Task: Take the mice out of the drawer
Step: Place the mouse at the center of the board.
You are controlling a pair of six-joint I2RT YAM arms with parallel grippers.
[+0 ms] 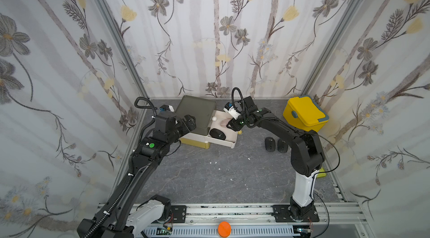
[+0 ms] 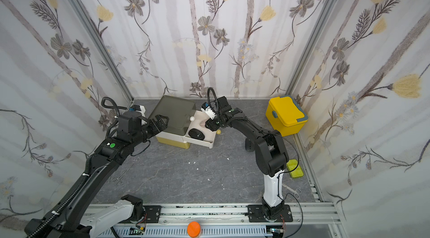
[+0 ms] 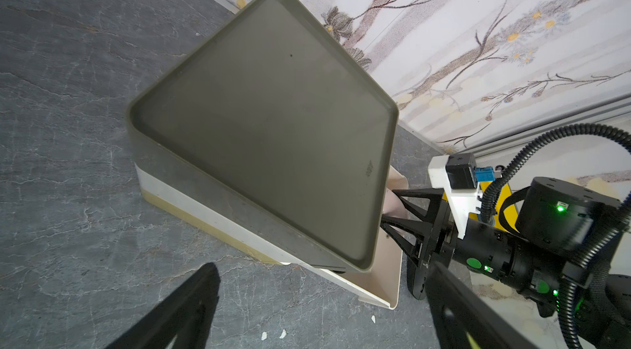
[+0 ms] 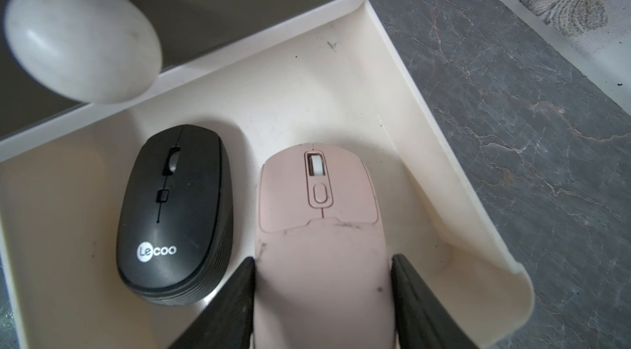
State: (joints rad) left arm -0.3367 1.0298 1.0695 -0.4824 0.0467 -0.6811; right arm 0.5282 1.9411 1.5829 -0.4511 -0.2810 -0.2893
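The right gripper (image 4: 322,263) clamps the pale pink oval plastic mouse (image 4: 319,224) by its flanks, evidently to lift it from the open white drawer (image 4: 300,91) (left gripper (image 1: 190,123), jaws apart, hovers alongside).

The things are carried by a grey marbled surface (image 1: 209,178). At the middle of its back edge a three-tier drawer box (image 1: 195,111) is set askew. A yellow lidded box (image 1: 304,113) is placed in the back right corner. In front of that box, two black computer mice (image 1: 270,144) are laid side by side, close together. A lime-green tray (image 2: 295,168) is seen against the right edge, and scissors (image 2: 296,191) are found nearer the front right corner. Forceps (image 2: 117,178) are laid near the left edge. Small white scraps (image 1: 220,168) are scattered about the middle.
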